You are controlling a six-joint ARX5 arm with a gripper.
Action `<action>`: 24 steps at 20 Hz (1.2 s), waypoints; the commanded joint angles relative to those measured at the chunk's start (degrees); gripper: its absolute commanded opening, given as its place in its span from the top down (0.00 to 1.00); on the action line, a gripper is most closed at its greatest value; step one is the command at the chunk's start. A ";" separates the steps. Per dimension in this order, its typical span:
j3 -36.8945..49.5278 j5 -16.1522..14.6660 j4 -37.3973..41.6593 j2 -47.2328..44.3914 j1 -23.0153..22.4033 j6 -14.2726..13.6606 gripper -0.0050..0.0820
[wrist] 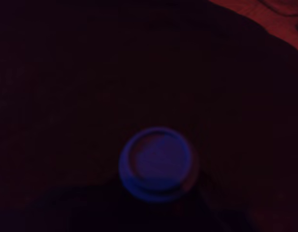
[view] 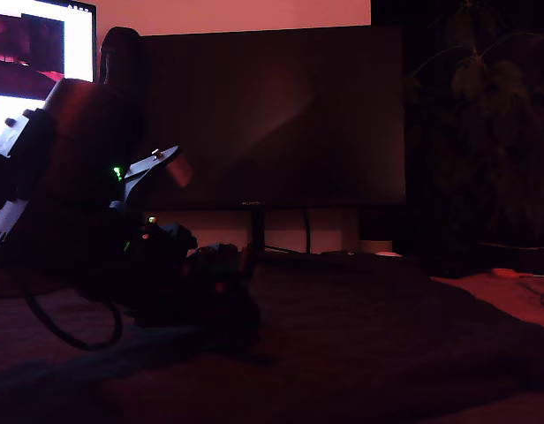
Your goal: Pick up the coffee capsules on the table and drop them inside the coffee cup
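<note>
Where the dark mat [wrist: 91,72] lies bare, the capsule [wrist: 157,163] sits alone.

This looks like a dim home office or desk setup. A wide dark monitor [view: 272,115] stands at the desk's back edge, beside a lit screen [view: 42,53] and a houseplant [view: 484,132].
</note>
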State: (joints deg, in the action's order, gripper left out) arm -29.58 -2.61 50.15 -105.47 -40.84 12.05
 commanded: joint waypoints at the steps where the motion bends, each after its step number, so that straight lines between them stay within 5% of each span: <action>1: -0.17 0.11 0.42 -1.05 0.02 -0.07 0.74; 13: -0.17 -1.22 -0.46 2.03 -0.04 -0.07 0.74; 24: -0.15 -1.42 -15.28 16.98 -0.04 -2.47 0.74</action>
State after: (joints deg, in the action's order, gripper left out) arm -29.78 -3.99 35.16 -89.76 -40.84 10.22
